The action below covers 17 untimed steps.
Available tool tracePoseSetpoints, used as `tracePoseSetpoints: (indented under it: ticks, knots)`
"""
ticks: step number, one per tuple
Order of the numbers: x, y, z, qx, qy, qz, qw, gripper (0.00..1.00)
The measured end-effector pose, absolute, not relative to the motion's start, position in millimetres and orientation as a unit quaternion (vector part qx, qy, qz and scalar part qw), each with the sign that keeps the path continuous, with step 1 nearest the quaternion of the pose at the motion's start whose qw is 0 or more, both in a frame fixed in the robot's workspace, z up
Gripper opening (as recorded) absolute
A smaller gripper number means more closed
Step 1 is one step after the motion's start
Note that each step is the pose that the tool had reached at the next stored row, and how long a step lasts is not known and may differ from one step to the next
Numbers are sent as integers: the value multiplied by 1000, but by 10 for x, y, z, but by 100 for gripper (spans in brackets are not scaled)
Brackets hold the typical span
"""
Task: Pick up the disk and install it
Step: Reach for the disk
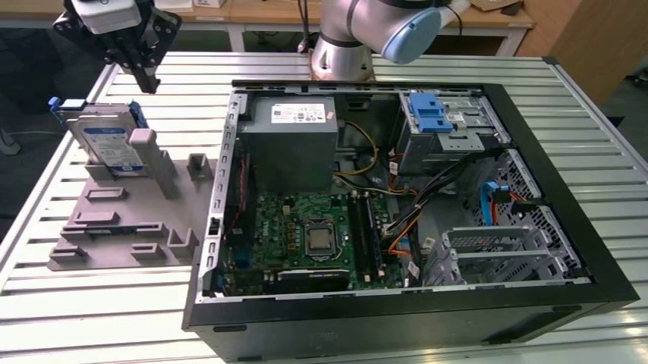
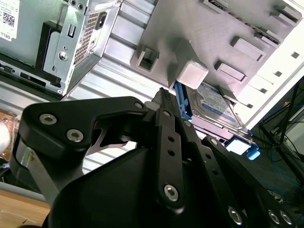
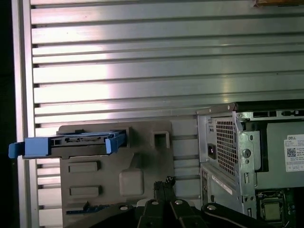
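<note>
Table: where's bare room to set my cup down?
Bare table lies at the exterior view's lower left, before the grey fixture, and in a strip at that view's right, past the case. It is crowded inside the case and around the disk, near the gripper.

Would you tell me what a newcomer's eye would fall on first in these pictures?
The open computer case, its boards and cables bare, takes up the middle of the exterior view. At that view's left the disk stands propped in a grey fixture, and the gripper hangs above it, not touching it.
</note>
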State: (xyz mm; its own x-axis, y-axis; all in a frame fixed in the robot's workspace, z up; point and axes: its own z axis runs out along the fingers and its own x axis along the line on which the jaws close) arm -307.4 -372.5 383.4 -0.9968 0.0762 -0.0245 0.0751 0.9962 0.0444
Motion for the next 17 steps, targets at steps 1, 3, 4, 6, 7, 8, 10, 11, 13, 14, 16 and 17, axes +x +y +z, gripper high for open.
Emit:
tracePoseSetpoints:
  ticks: [1,3,4,6,7,8,10,11,13,14,16,17]
  knots:
    - [-3077,-3725,3834,38,999,22,13,11]
    - [-3087,-3725,3834,38,999,22,13,11]
    - [-3092,-3723,3833,38,999,22,13,11]
    - [-3114,-3716,3833,38,999,22,13,11]
    - [-3130,-3710,3833,38,999,22,13,11]
    - [-3151,-3700,3832,38,999,22,13,11]
    - [-3205,-3672,3831,38,999,22,13,11]
    - [-3231,-3661,3830,38,999,22,13,11]
    - [-3277,-3640,3826,38,999,22,12,11]
    - [-3295,-3629,3823,38,999,22,11,11]
    - [-3328,-3606,3815,38,999,22,9,11]
    - [-3347,-3596,3809,38,999,22,8,11]
